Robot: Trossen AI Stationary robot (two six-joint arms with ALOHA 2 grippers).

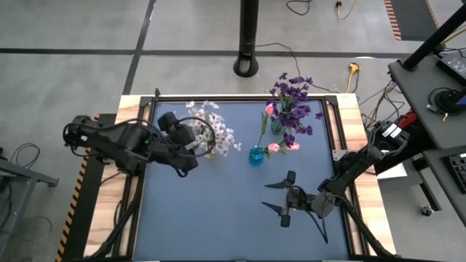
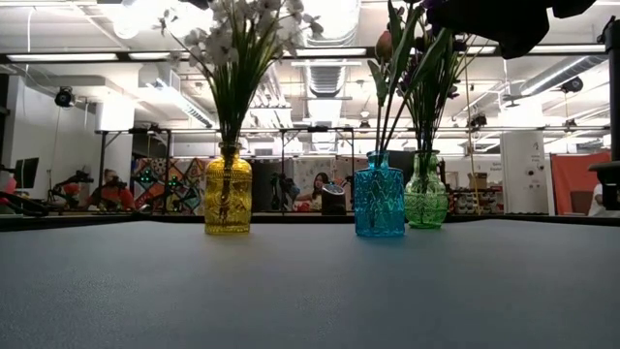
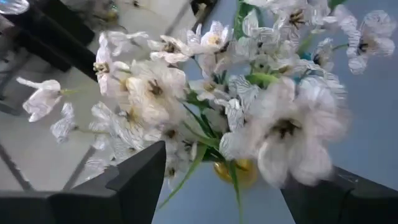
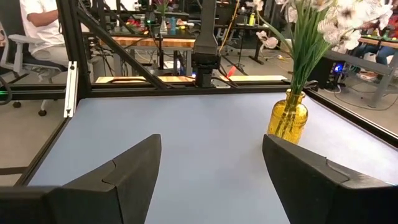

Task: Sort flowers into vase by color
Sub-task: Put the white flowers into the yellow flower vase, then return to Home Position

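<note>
Ribbed yellow glass vase holds papery white flowers.

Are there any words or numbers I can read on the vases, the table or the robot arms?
None can be read.
The yellow vase, blue vase and green vase: only a pressed glass pattern, no letters.
The table: plain blue mat, no writing.
Signs in the room behind the table: too small and blurred to read.

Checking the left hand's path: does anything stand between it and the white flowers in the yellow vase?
Nothing visible does. The open left hand hangs right at the white artificial blossoms standing in the yellow glass vase.
</note>
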